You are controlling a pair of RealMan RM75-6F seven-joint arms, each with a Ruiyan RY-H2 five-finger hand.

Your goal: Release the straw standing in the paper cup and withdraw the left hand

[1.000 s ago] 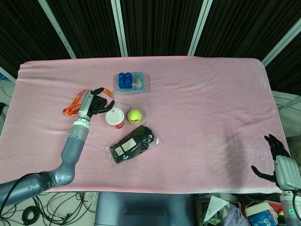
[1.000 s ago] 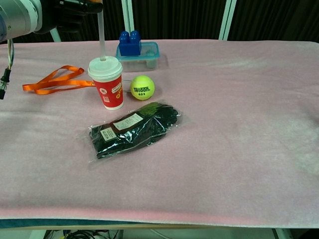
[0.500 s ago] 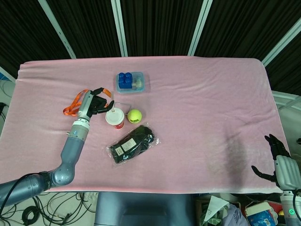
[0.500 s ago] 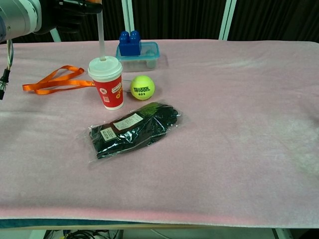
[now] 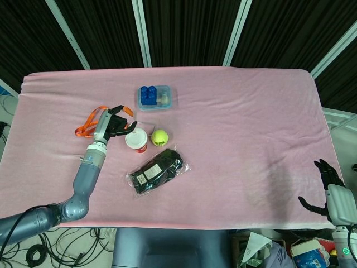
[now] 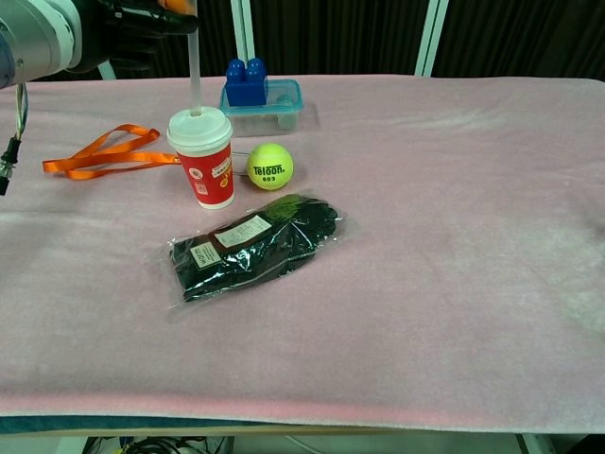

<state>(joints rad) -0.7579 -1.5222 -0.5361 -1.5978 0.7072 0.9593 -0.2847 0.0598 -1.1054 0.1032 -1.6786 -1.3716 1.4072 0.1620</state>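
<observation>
A red paper cup (image 5: pixel 136 139) (image 6: pixel 201 156) with a white lid stands left of the table's middle. A clear straw (image 6: pixel 195 71) rises upright from the lid. My left hand (image 5: pixel 114 124) (image 6: pixel 142 14) is at the straw's top, just left of the cup, and its fingertips pinch the upper end. The chest view cuts off most of that hand at the top edge. My right hand (image 5: pixel 333 192) hangs off the table's near right corner, fingers spread and holding nothing.
A yellow tennis ball (image 5: pixel 159 137) (image 6: pixel 270 165) lies right of the cup. A bagged pair of black gloves (image 5: pixel 158 170) (image 6: pixel 253 244) lies in front. Behind is a clear box with blue blocks (image 5: pixel 154 97) (image 6: pixel 260 95). An orange lanyard (image 5: pixel 87 124) (image 6: pixel 104 151) lies under my left hand.
My left hand has shifted slightly down at the straw's top, and the straw leans a touch differently. The right hand has not moved.
</observation>
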